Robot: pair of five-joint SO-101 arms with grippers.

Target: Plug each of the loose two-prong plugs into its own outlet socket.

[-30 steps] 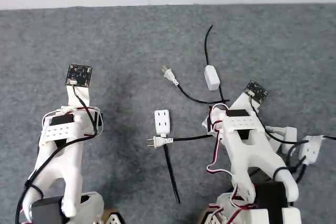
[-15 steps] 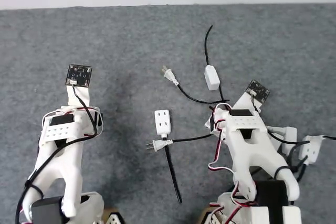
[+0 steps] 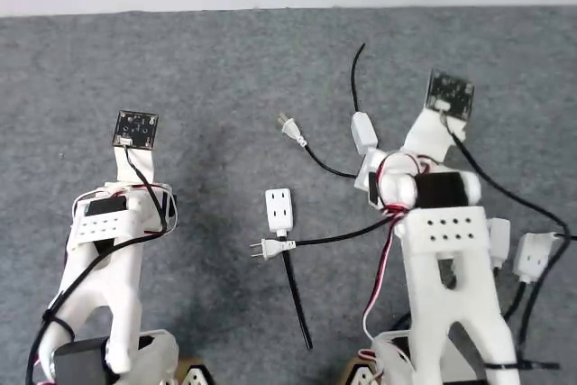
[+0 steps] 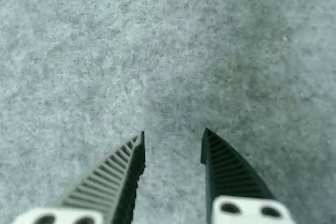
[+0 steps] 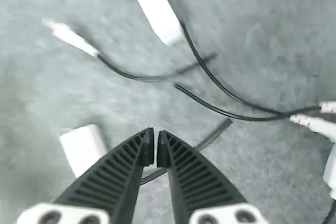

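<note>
The right arm (image 3: 446, 250) is stretched forward. The right gripper (image 5: 153, 132) points down with its jaws pressed together on nothing. An outlet socket (image 5: 84, 148) lies just beside its tips, with a two-prong plug (image 5: 68, 36) and a second socket (image 5: 157, 9) farther ahead. The left gripper (image 4: 174, 134) hangs slightly parted over the carpet (image 4: 168, 51).

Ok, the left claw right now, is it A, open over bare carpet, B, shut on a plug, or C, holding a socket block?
A: the left claw stands open with nothing gripped, and grey carpet lies beneath it.
</note>
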